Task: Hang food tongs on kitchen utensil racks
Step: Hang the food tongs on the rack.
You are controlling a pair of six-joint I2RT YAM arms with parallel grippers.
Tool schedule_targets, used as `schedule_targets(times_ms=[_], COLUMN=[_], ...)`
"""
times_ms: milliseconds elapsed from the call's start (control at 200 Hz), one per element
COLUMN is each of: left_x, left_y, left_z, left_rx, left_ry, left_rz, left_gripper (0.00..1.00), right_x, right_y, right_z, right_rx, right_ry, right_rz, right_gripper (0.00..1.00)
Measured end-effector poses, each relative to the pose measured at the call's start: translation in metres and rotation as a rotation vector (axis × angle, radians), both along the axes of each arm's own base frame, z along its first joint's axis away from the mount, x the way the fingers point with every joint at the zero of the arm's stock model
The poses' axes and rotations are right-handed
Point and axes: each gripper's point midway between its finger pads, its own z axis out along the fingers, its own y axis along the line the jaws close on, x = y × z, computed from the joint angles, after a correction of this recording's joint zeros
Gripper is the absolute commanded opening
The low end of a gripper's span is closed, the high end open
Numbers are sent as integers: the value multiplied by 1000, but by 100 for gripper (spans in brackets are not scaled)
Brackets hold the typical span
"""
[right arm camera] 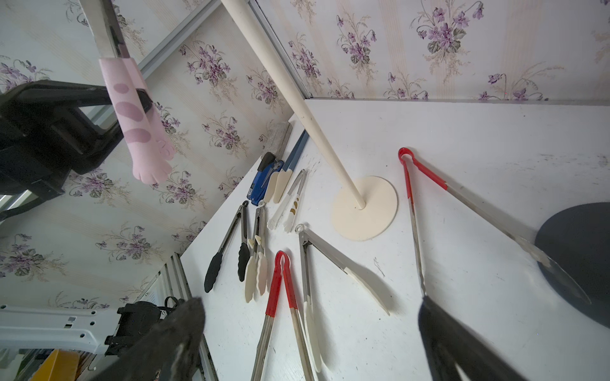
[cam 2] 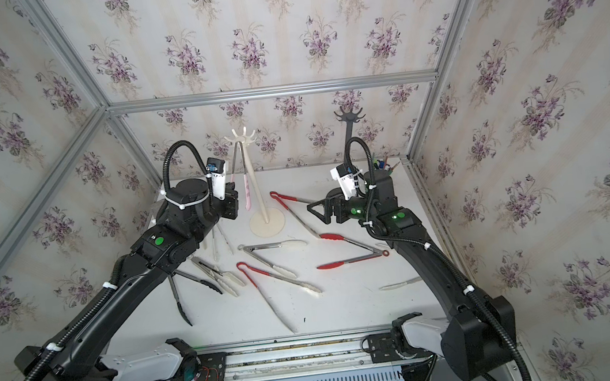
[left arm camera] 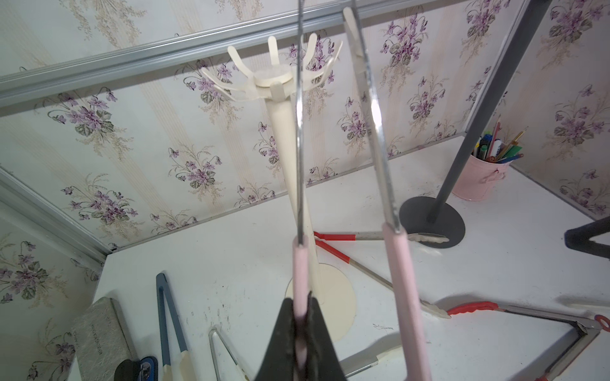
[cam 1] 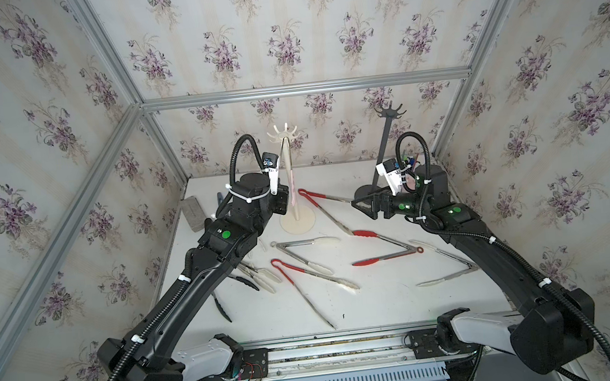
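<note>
table: white top (cam 1: pixel 383 306) fills the lower middle of both top views, with flowered walls around it.
left gripper: (left arm camera: pixel 301 305) left of centre in both top views, just beside the cream rack; jaws clamped on one pink tip of the pink tongs.
right gripper: (right arm camera: pixel 312 305) right of centre, in front of the dark rack's base; jaws spread wide with nothing between them.
cream rack: (left arm camera: pixel 280 132) upright at upper centre.
dark rack: (left arm camera: pixel 486 109) upright at upper right, hooks bare.
pink tongs: (left arm camera: pixel 401 280) off the table, hanging along the cream rack. The steel arms reach up to its crown of hooks, but I cannot tell whether they sit on a hook. The other pink tip hangs free.
long red tongs: (cam 1: pixel 313 194) flat between the racks, one arm lying on the dark rack's base.
loose tongs: (cam 1: pixel 366 261) scattered flat across the middle and left of the table.
pen cup: (left arm camera: pixel 478 179) pink, far right corner.
grey block: (cam 1: pixel 194 213) left edge.
blue tool: (right arm camera: pixel 259 188) by the left wall.
</note>
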Motion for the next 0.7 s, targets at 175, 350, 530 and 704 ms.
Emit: schedule_targets(times_ms=[175, 350, 530, 704], left_x=[6, 10, 19, 27], left_y=[6, 10, 10, 14], left_z=[-4, -5, -13, -15], left_rx=[16, 24, 39, 48], left_ry=[6, 6, 26, 31], left_rz=[40, 64, 77, 103], left_gripper=[0, 0, 0, 0], right_x=[-3, -4, -3, -2], right_y=[-1, -2, -2, -2], right_z=[-1, -2, 0, 0], right_rx=[-1, 4, 8, 10], right_ry=[-3, 7, 0, 1], right_rz=[-3, -8, -12, -13], right_gripper=[100, 100, 100, 100])
